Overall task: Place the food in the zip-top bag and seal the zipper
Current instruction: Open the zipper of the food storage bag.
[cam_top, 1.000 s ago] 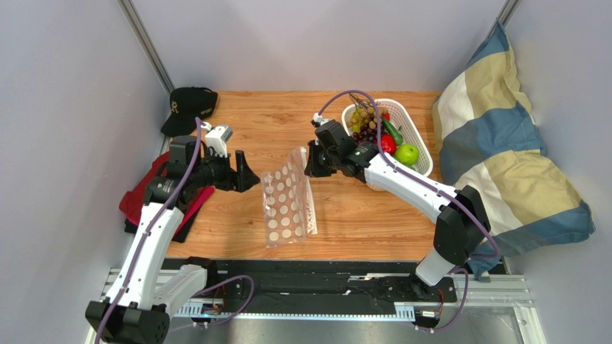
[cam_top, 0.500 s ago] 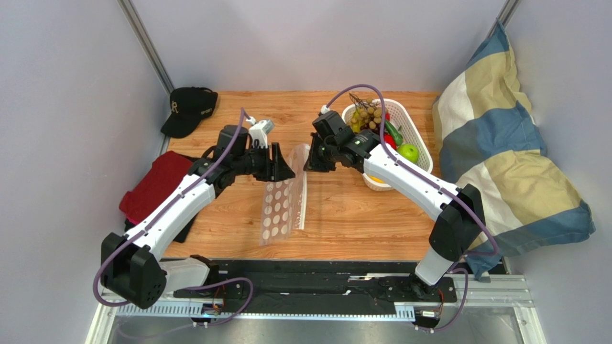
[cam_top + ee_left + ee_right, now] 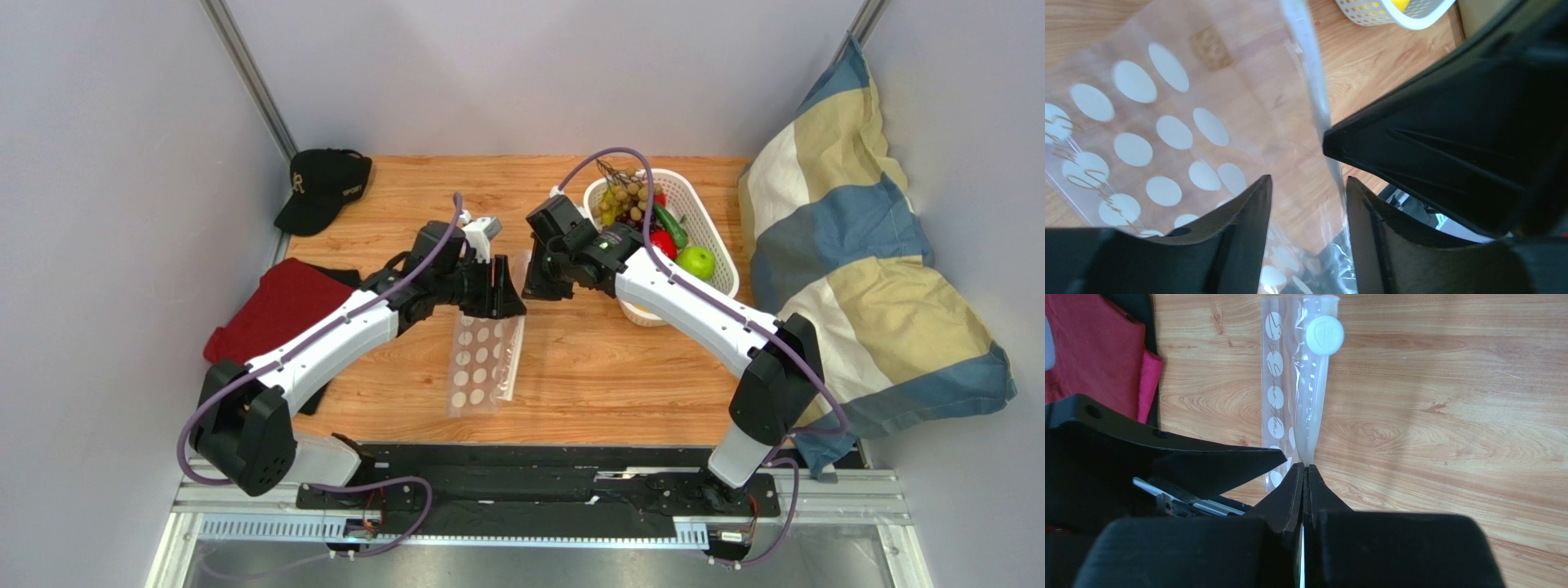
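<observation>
The zip-top bag (image 3: 481, 361), clear with white dots, hangs slanted from its upper end, with its lower part on the wood. My right gripper (image 3: 530, 282) is shut on that upper edge; in the right wrist view the fingers (image 3: 1306, 471) pinch the film. My left gripper (image 3: 505, 298) is right beside it, open, with the jaws apart. In the left wrist view, loose film of the bag (image 3: 1168, 122) lies in the gap of the left gripper (image 3: 1308, 187). I cannot pick out the zipper for certain. The food, grapes (image 3: 623, 208), a red pepper (image 3: 662, 245) and a green piece (image 3: 694, 261), lies in the basket.
The white basket (image 3: 732, 279) stands right of the grippers. A black cap (image 3: 321, 184) lies at the back left, and a red cloth (image 3: 264, 312) at the left edge. A large checked pillow (image 3: 859, 282) leans against the right wall.
My left arm has swung right from over the red cloth to the bag's upper end, and its jaws have narrowed. The right gripper stayed shut on the bag, which now hangs narrower.
</observation>
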Robot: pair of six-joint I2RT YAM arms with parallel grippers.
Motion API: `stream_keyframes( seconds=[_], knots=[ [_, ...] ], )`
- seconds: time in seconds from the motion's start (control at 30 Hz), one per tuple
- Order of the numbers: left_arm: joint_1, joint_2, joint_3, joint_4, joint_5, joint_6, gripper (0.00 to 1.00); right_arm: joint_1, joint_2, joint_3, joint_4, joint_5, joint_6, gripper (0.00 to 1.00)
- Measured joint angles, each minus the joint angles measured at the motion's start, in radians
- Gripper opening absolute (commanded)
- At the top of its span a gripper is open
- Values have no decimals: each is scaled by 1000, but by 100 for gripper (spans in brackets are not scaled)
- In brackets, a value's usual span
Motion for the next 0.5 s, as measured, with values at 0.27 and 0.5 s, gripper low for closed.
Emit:
stream_keyframes(
  seconds=[0.27, 0.5],
  knots=[
    [-4, 31, 1, 15, -4, -23, 0, 4, 0, 1, -5, 3, 2, 10],
    [99, 3, -114, 269, 278, -208, 0, -73, -10, -4, 74, -195, -146, 49]
  ],
)
